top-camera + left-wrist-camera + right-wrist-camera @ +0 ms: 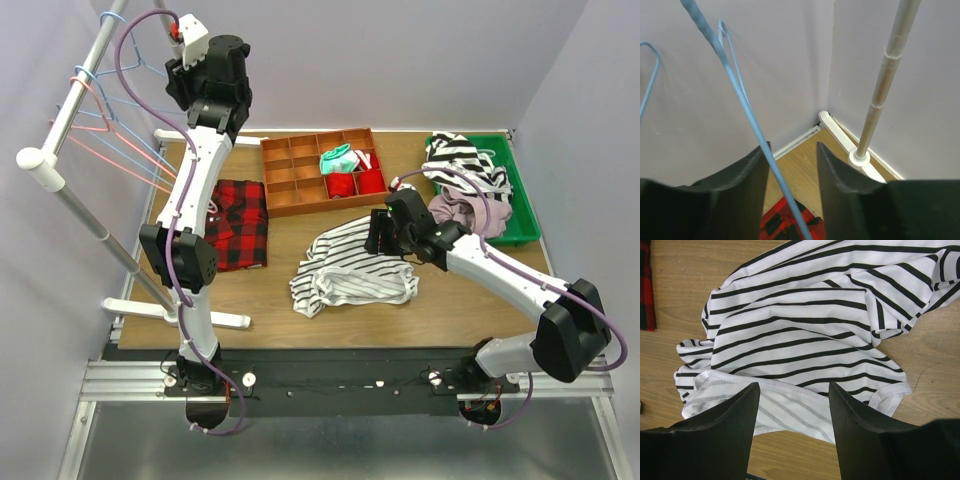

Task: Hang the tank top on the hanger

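The left end effector (pixel 792 150), jaws parted, is straddling the wire of the blue hanger (pixel 747 107); the right end effector (pixel 794 390), also released, is hovering over the tank top (pixel 805 335) lying crumpled on the counter (pixel 685 285).

Gap btwn hanger (pixel 742 105) & rack pole (pixel 879 95)

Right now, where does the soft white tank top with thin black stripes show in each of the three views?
Top external: the white tank top with thin black stripes lies crumpled near the picture's centre.
Left wrist: not in it.
Right wrist: it fills most of the picture.
Shared landmark: the red-black plaid shirt, at the left wrist view's bottom edge and the right wrist view's left edge.
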